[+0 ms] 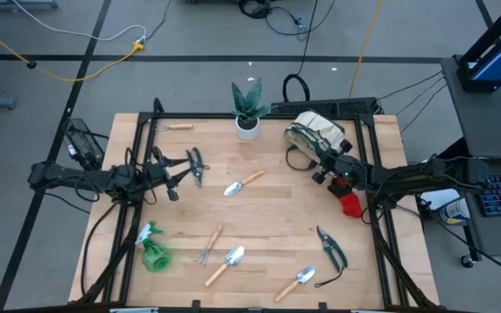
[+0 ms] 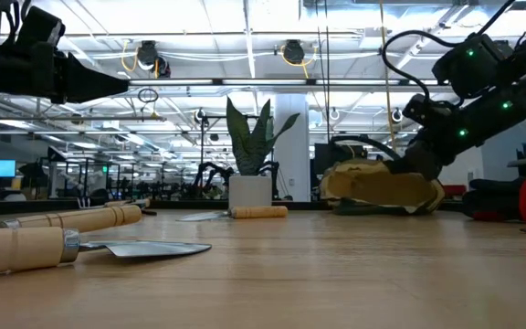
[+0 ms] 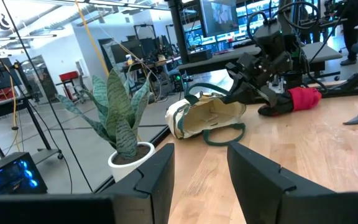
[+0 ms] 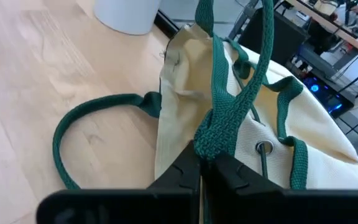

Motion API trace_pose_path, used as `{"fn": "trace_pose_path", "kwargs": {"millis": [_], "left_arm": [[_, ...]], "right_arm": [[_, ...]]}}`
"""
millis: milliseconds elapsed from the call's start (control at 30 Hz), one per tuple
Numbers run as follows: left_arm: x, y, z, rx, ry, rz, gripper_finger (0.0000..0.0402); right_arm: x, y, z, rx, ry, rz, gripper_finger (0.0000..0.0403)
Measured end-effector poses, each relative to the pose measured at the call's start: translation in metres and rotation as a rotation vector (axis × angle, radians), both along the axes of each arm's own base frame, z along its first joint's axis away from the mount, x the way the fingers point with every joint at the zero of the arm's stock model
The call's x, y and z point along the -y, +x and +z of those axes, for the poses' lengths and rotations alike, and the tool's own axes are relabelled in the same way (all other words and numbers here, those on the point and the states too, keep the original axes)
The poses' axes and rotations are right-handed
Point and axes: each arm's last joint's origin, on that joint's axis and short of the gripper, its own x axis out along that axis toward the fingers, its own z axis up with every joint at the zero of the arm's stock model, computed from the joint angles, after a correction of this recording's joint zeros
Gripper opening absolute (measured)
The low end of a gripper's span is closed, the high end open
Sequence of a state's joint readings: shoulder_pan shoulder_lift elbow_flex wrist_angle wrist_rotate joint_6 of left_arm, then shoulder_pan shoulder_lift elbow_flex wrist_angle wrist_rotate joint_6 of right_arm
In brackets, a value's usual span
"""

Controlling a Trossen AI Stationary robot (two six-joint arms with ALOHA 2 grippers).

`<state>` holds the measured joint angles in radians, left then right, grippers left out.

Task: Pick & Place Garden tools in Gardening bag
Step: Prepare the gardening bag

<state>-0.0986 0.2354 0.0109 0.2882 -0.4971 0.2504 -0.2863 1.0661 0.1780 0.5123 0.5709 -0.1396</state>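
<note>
Right wrist view: I have the right pincer [image 4: 202, 163] clenched on 1 green loop handle [image 4: 229, 118] of the gardening bag [image 4: 185, 112], likely to right it; left pincer [image 3: 201, 165] released.

Open wooden tabletop [image 1: 272, 213] mid-table; scattered wooden-handled silver trowels [image 1: 243, 185] along near edge. Potted green plant in white pot [image 1: 248, 124] (far edge) stands beside slumped beige canvas bag [image 1: 313, 132].

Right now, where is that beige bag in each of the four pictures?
High view: gardening bag at the table's far right.
Low view: bag right of centre.
Left wrist view: bag mid-picture.
Right wrist view: bag fills the picture, right gripper pinching its handle.
Shared landmark: white plant pot.
</note>
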Motion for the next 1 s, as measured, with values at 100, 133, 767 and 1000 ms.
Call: {"fn": "trace_pose_path", "kwargs": {"millis": [100,133,767,1000], "left_arm": [[0.0,0.0,0.0,0.0,0.0,0.0,0.0154],[0.0,0.0,0.0,0.0,0.0,0.0,0.0154],[0.0,0.0,0.0,0.0,0.0,0.0,0.0154],[0.0,0.0,0.0,0.0,0.0,0.0,0.0154]], "right_arm": [[0.0,0.001,0.001,0.026,0.017,0.02,0.0001],[-0.001,0.002,0.001,0.038,0.028,0.039,0.0001],[-0.005,0.011,0.016,0.283,0.118,0.237,0.0003],[-0.005,0.012,0.017,0.344,0.171,0.214,0.0002]]}}
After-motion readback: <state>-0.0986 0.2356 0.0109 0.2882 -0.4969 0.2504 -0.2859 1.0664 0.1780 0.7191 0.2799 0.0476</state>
